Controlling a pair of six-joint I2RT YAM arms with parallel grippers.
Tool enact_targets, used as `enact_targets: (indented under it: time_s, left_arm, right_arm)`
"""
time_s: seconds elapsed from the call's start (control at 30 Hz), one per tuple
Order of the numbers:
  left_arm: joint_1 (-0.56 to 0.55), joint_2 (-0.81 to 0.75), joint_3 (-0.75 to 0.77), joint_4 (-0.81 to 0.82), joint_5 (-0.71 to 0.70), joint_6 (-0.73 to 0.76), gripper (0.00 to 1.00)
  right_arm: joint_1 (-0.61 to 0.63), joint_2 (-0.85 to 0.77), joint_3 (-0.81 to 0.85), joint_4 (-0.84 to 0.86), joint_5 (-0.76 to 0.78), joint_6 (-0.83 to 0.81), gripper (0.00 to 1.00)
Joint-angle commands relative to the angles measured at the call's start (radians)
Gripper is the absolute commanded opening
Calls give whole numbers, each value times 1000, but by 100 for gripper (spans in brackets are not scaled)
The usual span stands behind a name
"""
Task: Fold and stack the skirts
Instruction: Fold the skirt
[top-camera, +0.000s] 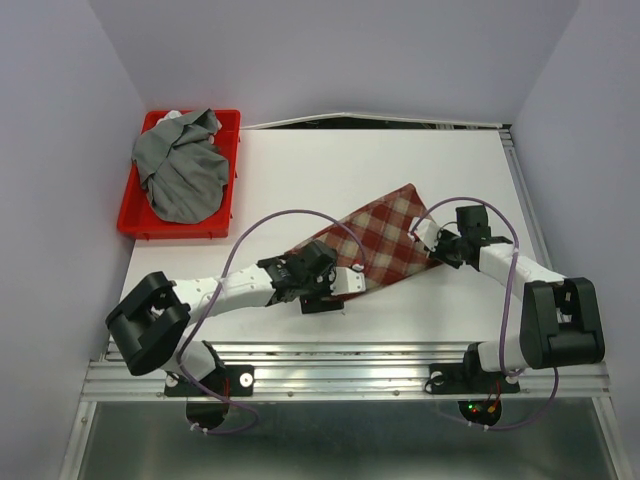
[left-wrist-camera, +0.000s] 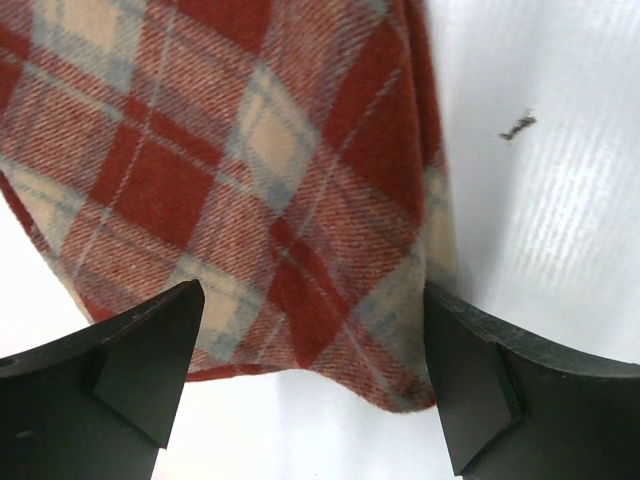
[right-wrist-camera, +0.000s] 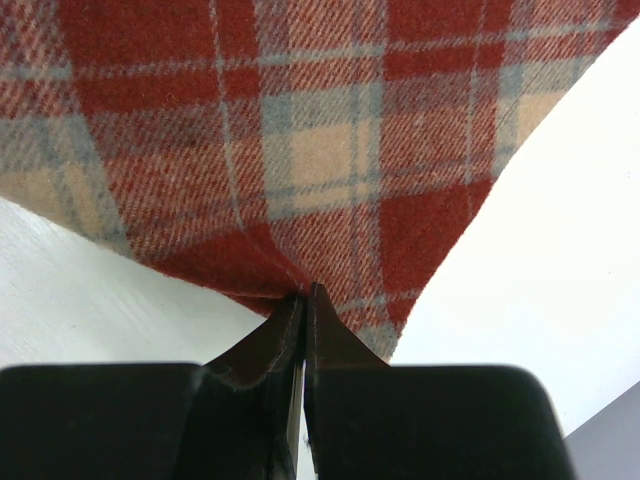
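The red-and-cream plaid skirt (top-camera: 380, 240) lies folded on the white table, between my two grippers. My left gripper (top-camera: 340, 282) is open at the skirt's near-left end; in the left wrist view its fingers (left-wrist-camera: 130, 370) stand on either side of the skirt's edge (left-wrist-camera: 300, 300) without closing on it. My right gripper (top-camera: 432, 240) is shut on the skirt's right edge; the right wrist view shows the jaws pinched on the cloth hem (right-wrist-camera: 300, 250). The grey pleated skirt (top-camera: 182, 165) lies bunched in the red tray.
The red plastic tray (top-camera: 135, 225) sits at the far left of the white table (top-camera: 400, 160). Walls close in the left, back and right sides. A metal rail (top-camera: 340, 375) runs along the near edge by the arm bases.
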Motion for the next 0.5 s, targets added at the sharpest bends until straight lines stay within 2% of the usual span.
enact_targets:
  time_s: [0.0, 0.1, 0.3, 0.47]
  left_arm:
    - [-6, 8, -13, 78, -94, -10, 98]
    - [-6, 25, -18, 77, -96, -1, 98]
    - [-8, 28, -55, 17, 13, 42, 98]
    - [-8, 45, -91, 2, 10, 73, 98]
  right_arm:
    - [-3, -23, 6, -10, 16, -7, 1]
    - [-3, -21, 3, -12, 17, -8, 1]
    - [-3, -20, 6, -10, 33, -13, 1]
    - [-3, -15, 18, -12, 45, -19, 1]
